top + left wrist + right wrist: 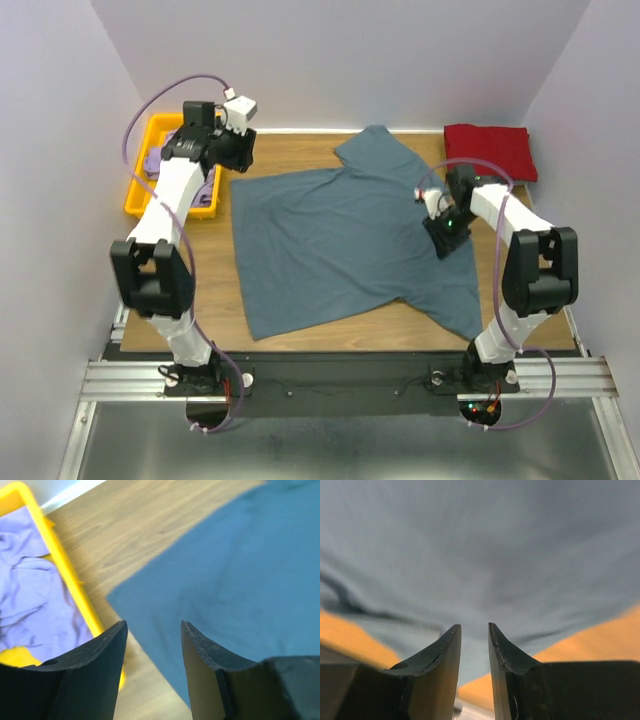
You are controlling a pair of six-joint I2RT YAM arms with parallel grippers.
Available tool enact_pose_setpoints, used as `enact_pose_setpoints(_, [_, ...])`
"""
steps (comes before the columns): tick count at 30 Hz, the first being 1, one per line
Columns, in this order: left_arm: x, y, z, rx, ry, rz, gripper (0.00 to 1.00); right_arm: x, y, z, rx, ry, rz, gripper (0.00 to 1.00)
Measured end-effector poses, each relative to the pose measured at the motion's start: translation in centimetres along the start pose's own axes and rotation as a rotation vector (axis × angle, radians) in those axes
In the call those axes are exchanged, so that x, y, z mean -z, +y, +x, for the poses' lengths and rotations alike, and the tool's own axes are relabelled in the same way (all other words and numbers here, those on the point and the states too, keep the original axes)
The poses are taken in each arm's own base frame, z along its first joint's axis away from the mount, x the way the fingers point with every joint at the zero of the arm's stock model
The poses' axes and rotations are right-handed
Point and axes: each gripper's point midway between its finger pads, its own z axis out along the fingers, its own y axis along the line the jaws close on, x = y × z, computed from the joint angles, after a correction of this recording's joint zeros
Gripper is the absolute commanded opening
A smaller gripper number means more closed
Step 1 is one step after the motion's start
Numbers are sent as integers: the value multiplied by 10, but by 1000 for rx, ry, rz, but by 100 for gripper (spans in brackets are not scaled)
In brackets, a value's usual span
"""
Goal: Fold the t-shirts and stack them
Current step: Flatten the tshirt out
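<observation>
A slate blue-grey t-shirt [340, 240] lies spread flat across the middle of the table, one sleeve toward the back. My left gripper [243, 158] hovers open over its back-left corner. In the left wrist view the left gripper [152, 625] has nothing between its fingers and the blue-grey shirt [240, 580] lies below. My right gripper [446, 240] sits low over the shirt's right side. Its fingers [474, 625] stand a narrow gap apart, empty, above the blue-grey cloth [480, 545]. A dark red t-shirt [490, 150] lies folded at the back right. A lavender t-shirt [30, 595] is bunched in the tray.
A yellow plastic tray [135, 195] stands at the back left, just left of the left gripper; its rim [60, 560] runs close to the shirt's corner. Bare wooden table [300, 150] shows behind the shirt. White walls enclose three sides.
</observation>
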Motion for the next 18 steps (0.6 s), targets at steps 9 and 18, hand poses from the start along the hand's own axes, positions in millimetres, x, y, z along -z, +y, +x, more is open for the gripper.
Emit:
enact_pose_setpoints(9, [5,-104,118,-10,195,284,52,-31,39,85,23,262,-127,34])
enact_pose_setpoints(18, [7,-127,201,21,397,298,48,-41,131,125,354,482,-241,34])
